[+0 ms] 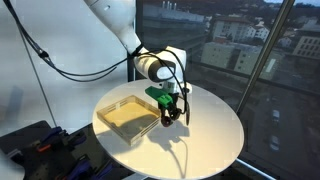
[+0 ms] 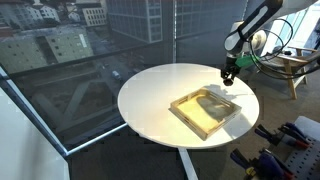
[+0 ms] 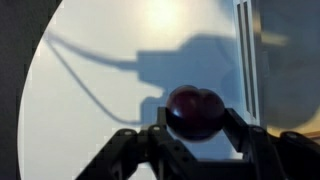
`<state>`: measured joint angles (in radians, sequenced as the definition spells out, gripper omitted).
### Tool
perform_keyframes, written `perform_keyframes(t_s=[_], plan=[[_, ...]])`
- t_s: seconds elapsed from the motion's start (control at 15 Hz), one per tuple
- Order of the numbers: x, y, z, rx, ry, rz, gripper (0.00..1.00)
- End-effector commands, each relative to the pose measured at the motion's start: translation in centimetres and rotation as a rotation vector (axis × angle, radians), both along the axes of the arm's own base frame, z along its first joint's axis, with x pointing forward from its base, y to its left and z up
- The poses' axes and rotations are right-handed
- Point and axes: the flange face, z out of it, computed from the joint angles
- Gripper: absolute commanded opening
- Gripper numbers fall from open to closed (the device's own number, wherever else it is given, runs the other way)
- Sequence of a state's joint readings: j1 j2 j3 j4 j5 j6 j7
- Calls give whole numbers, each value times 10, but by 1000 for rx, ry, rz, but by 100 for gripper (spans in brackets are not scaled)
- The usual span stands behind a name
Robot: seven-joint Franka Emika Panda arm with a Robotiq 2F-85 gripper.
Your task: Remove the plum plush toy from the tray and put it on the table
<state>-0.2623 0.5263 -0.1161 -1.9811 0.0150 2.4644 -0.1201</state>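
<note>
Wrist view shows the small round dark red-purple soft plum toy (image 3: 195,112) squeezed tight between the two black fingers (image 3: 160,135) of the robot's gripper (image 3: 198,128). The toy is up in the air over the big round white table (image 3: 80,90). The flat square pale yellow tray (image 3: 246,60) is just beside it. In both exterior views the gripper (image 1: 172,116) (image 2: 229,76) hangs close by the tray's rim (image 1: 103,117) (image 2: 182,108), and its shadow (image 1: 176,150) falls on the table.
</note>
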Motion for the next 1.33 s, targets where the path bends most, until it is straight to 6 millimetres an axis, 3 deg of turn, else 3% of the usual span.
perform_keyframes(t_s=[0.0,1.27], plan=[[8,-15,-3,19,11,-18,34],[5,-34,-42,22,13,-35,34]])
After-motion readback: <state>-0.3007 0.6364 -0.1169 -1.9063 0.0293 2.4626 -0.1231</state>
